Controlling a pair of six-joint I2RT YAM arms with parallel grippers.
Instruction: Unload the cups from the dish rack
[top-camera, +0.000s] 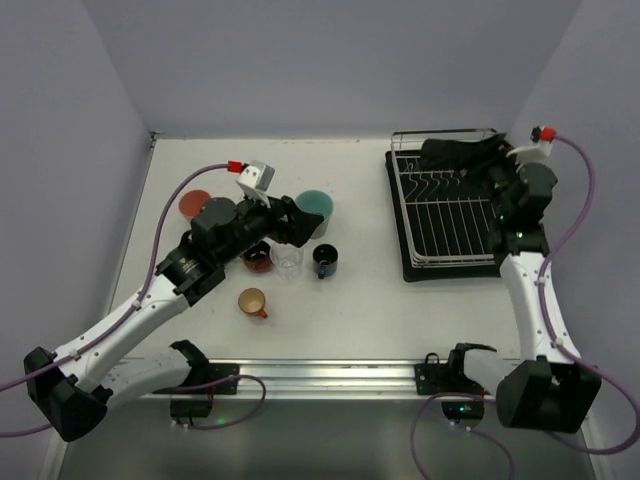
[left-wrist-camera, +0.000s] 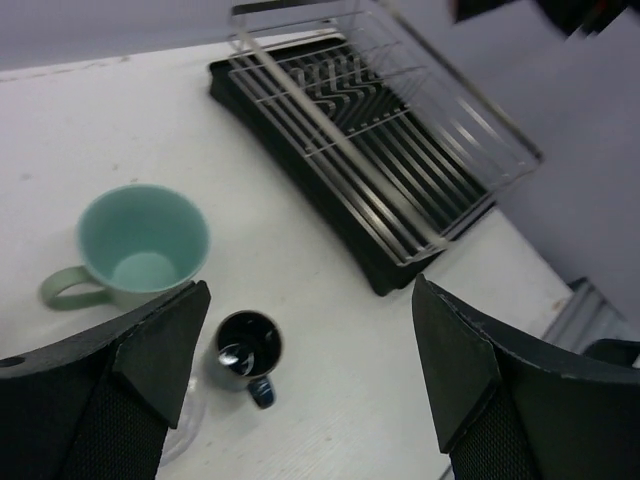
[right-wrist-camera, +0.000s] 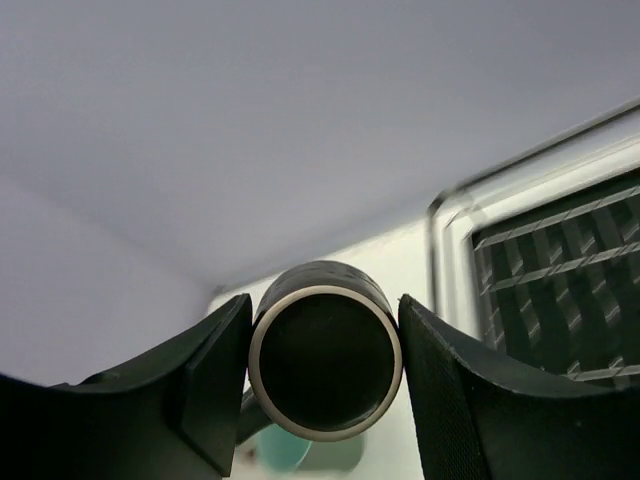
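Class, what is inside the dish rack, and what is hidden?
Only bare tines show inside the dish rack; no cup stands there. The right hand, shut on a black cup, covers its far end from above.

I get soft, even light from overhead in all 3 views, bright on the white table, with shadows faint and soft-edged. In my left wrist view the dish rack smears with motion blur along its far rail. In my right wrist view the black cup sits too close to the lens, soft, and the rack behind it is blurred
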